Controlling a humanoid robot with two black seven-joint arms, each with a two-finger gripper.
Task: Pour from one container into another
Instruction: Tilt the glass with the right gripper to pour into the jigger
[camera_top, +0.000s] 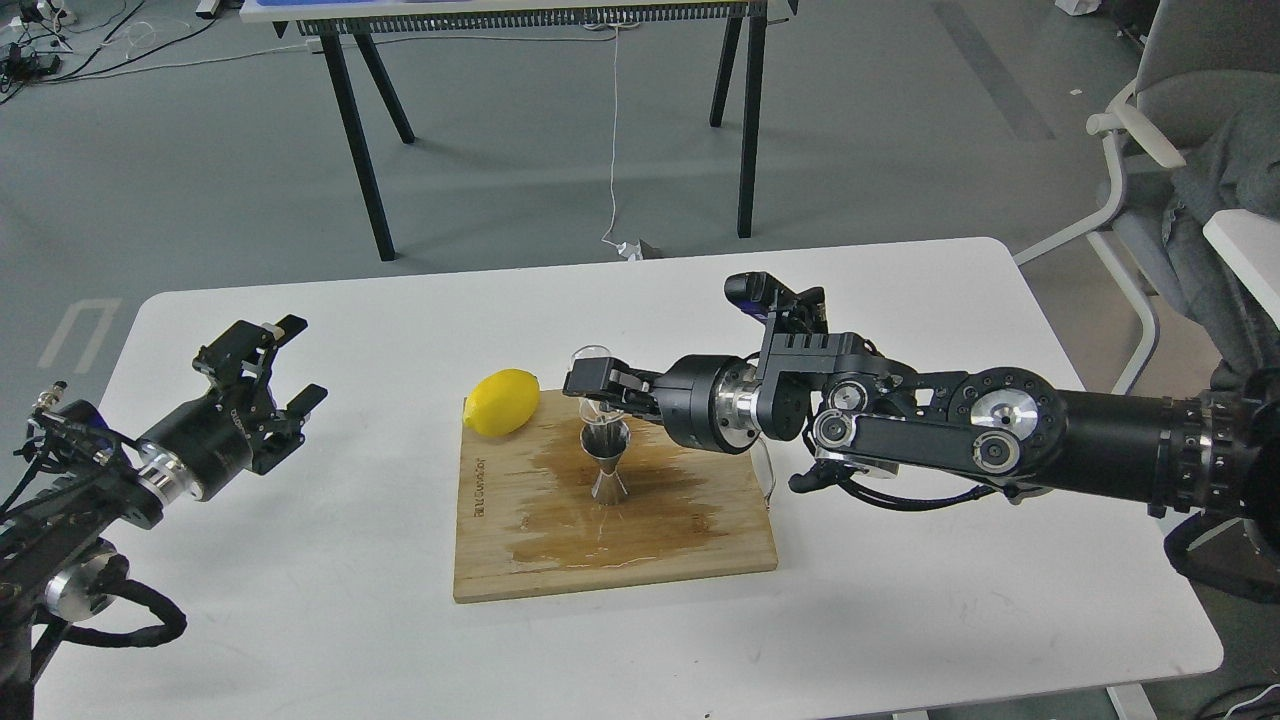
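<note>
Jigger (607, 462) on board (520, 560) (lemon (502, 402) behind-left).

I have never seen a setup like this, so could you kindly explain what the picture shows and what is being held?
This single picture comes from a camera in a humanoid robot's head, looking down at a white table. The two black arms are its own. The right tool holds a tiny clear glass cup, tilted above a steel jigger. The jigger stands on a wooden board with a wet patch. A lemon rests at the board's far left corner. The left tool is open and empty.
</note>
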